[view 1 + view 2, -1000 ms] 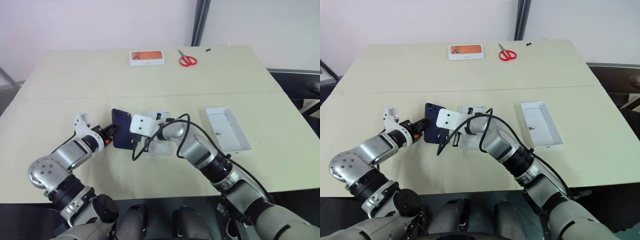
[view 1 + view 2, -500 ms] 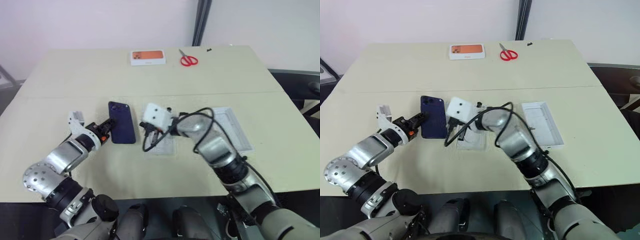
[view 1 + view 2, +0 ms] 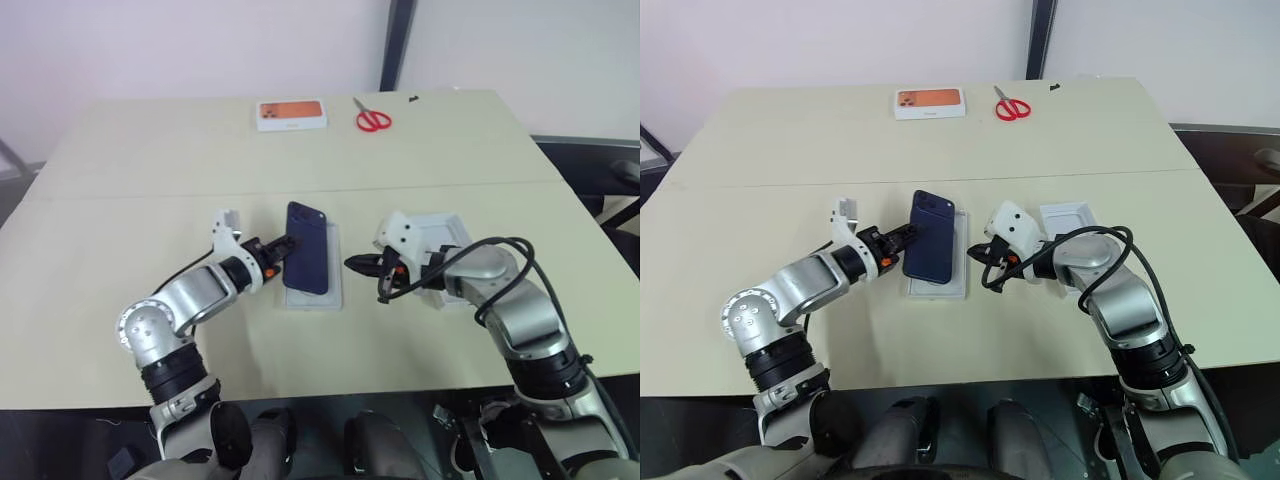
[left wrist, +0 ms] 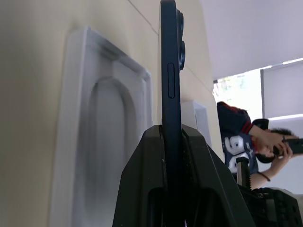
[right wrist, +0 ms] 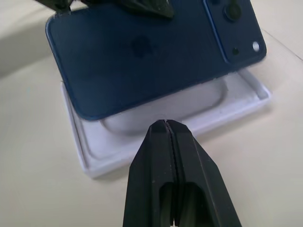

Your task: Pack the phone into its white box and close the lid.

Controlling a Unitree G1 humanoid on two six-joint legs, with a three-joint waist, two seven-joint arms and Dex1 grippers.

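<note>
Gripping the phone (image 3: 306,261) by its edge in my left jaws (image 3: 282,246), over a thin white insert (image 3: 937,284); right jaws (image 3: 355,263) closed, empty. Should lower it level w/ edges aligned.

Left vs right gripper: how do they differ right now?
The left gripper is shut on the phone, holding it tilted over the white insert; the right gripper is shut with nothing held. The left grips the phone's edge; the right sits apart, beside the insert. Both point inward at the phone.
</note>
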